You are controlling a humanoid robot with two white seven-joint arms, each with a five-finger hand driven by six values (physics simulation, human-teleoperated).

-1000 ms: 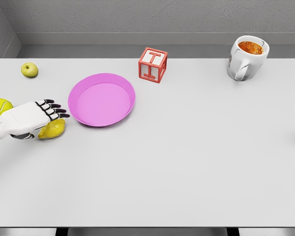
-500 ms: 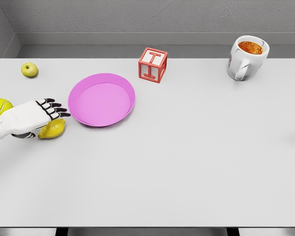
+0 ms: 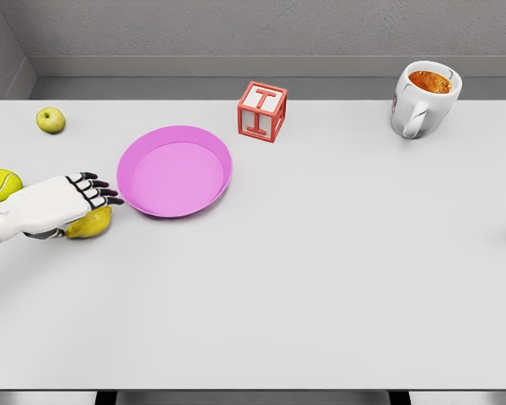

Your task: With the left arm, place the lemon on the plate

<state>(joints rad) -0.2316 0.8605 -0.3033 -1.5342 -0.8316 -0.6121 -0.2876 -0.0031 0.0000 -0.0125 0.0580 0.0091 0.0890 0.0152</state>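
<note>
White left hand (image 3: 55, 205) lay palm-down over the small yellow lemon (image 3: 91, 223) at the table's left side, fingers extended and draped across its far top, not visibly closed round it. Lemon sat on the white table (image 3: 320, 270), peeking out under the hand's near edge, long axis roughly left-right, tip toward the round pink plate (image 3: 174, 171). Plate lay just right and slightly far of the lemon, apart from it. Right arm out of view, so left was the only hand near.

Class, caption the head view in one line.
Left hand lies over the lemon, beside the pink plate.
</note>
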